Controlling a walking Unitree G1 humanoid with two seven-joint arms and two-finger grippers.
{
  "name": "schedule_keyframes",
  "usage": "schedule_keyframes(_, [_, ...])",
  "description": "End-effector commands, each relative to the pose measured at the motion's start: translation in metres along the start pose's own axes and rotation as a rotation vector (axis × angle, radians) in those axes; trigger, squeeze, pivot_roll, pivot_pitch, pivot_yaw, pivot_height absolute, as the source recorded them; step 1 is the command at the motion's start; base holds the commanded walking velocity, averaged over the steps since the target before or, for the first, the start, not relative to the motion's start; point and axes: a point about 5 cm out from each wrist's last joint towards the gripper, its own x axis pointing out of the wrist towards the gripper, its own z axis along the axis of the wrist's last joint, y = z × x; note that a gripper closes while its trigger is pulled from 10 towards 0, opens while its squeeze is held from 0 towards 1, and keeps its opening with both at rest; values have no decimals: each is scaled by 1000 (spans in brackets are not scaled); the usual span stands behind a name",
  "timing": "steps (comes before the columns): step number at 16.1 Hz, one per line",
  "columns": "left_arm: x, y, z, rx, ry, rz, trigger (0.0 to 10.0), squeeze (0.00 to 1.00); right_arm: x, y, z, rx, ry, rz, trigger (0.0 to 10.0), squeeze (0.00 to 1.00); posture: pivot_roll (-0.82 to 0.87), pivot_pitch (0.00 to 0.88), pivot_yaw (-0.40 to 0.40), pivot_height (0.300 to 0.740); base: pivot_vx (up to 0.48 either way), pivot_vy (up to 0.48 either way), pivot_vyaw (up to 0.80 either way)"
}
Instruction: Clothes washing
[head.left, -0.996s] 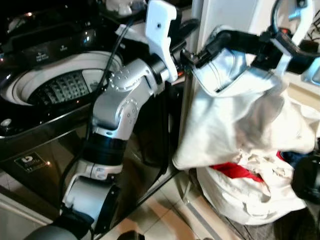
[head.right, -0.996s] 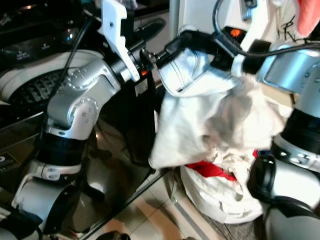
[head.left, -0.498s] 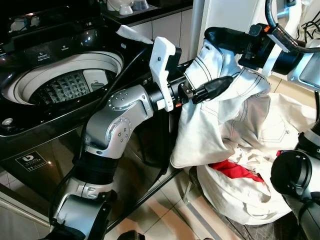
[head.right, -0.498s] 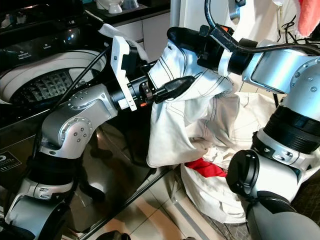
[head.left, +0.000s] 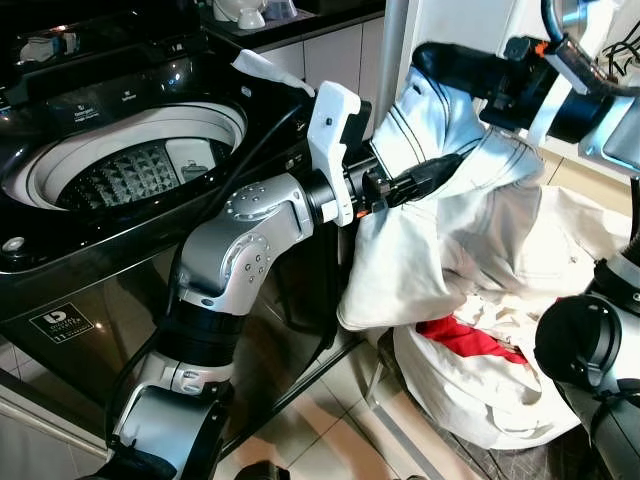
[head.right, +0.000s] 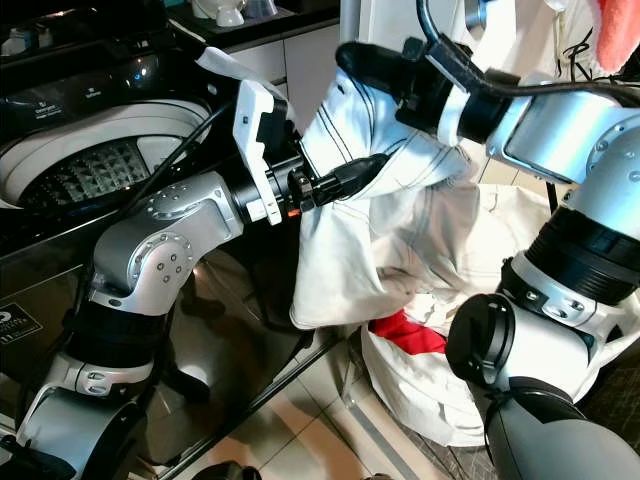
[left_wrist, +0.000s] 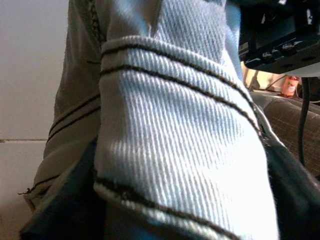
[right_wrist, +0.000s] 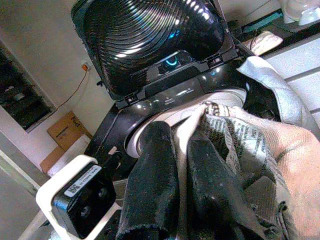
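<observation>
Pale floor tiles (head.left: 340, 430) run beneath a black top-loading washing machine (head.left: 90, 250) with its lid raised and drum (head.left: 120, 170) exposed; to its right the left hand (head.left: 425, 180) is open around a fold of a white garment (head.left: 440, 260) with dark stitching; the right hand (head.left: 440, 62) grasps the same garment higher up, its black fingers (right_wrist: 150, 185) closed over the bunched cloth in the right wrist view; the garment hangs between both hands, just right of the machine and above a white laundry bag (head.left: 480, 390); a red item (head.left: 465, 338) lies in the bag's mouth amid more white cloth.
</observation>
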Motion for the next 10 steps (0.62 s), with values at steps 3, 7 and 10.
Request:
schedule_keyframes(3, [1, 7, -18, -26, 126, 66, 0, 0, -5, 20, 17, -79, -80, 68, 0, 0, -76, 0, 54, 740, 0, 0, 0])
schedule_keyframes(7, [-2, 19, -16, -40, 123, 168, 0, 0, -3, 21, 14, -86, -74, 59, 0, 0, -75, 0, 53, 740, 0, 0, 0])
schedule_keyframes(10, [-2, 23, -14, -31, 118, 201, 0, 0, -3, 21, 13, -85, -72, 55, 0, 0, -75, 0, 54, 740, 0, 0, 0])
